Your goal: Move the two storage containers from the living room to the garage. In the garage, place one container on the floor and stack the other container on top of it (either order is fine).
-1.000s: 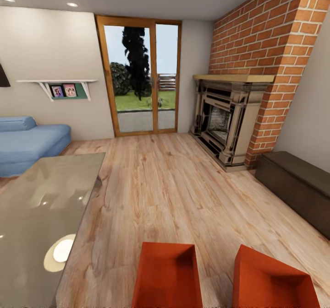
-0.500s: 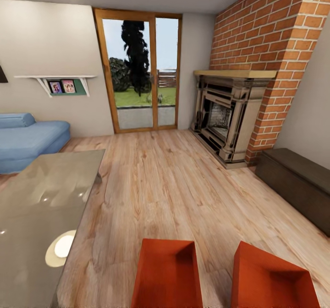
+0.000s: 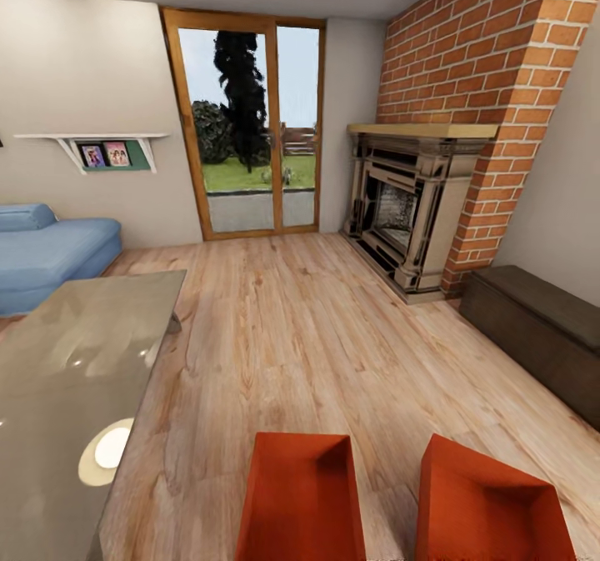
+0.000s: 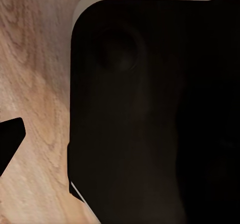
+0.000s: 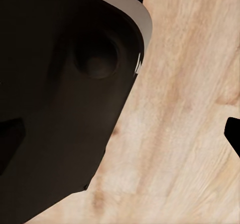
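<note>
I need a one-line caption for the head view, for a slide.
Two orange bins side by side on the living-room wood floor, fireplace and glass doors beyond.

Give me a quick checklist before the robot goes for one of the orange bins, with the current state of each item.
1. Both orange-red rectangular plastic bins in sight: ok. One sits low centre in the head view, the other to its right.
2. Bins apart, not nested: ok, bare plank shows between them.
3. Bins in the garage: not ok, they rest on the light wood-plank floor of the living room.
4. Bins empty: ok as far as their insides show.
5. Glass-topped table clear of the bins: ok, it stands to their left.
6. Tool state, either arm: cannot tell; the wrist views show a dark body over planks.
</note>
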{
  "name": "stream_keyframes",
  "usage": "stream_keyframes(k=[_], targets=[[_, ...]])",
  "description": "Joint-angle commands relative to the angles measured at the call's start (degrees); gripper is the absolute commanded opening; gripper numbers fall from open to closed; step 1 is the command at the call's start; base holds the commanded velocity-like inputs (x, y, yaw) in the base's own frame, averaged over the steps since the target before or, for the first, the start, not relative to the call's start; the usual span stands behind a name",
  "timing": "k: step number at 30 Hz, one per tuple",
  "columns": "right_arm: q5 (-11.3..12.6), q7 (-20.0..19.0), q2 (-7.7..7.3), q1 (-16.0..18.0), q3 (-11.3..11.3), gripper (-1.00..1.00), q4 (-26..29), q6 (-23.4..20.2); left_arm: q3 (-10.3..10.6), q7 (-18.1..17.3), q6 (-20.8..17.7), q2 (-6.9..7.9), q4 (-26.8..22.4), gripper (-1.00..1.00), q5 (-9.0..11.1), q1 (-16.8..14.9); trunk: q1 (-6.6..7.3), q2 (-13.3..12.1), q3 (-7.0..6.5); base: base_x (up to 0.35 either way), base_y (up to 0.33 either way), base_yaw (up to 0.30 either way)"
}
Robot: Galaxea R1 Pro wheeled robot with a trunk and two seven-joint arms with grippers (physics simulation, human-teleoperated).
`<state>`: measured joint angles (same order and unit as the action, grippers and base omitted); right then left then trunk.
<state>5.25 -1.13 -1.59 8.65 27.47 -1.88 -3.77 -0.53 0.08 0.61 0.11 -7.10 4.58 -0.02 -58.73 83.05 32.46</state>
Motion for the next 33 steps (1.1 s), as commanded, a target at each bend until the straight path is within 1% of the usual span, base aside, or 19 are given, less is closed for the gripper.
stream_keyframes(k=[1,5,14,33], targets=[[0.6,-0.1,0.01,0.1,0.5,1.00,-0.1,-0.1,0.0,0.0,0.1,-0.01,0.0,1.00,0.5,0.0,0.00,0.0,0.05,0.000,0.000,-0.197],[0.6,-0.2,0.07,0.1,0.5,1.00,-0.1,-0.1,0.0,0.0,0.1,0.05,0.0,1.00,0.5,0.0,0.00,0.0,0.05,0.000,0.000,-0.085],[0.6,-0.4,0.18,0.1,0.4,1.00,-0.1,-0.3,0.0,0.0,0.1,0.06,0.0,1.00,0.5,0.0,0.00,0.0,0.10,0.000,0.000,-0.010],[0.6,-0.5,0.11,0.1,0.4,1.00,-0.1,-0.5,0.0,0.0,0.1,0.00,0.0,1.00,0.5,0.0,0.00,0.0,1.76,0.000,0.000,0.000]])
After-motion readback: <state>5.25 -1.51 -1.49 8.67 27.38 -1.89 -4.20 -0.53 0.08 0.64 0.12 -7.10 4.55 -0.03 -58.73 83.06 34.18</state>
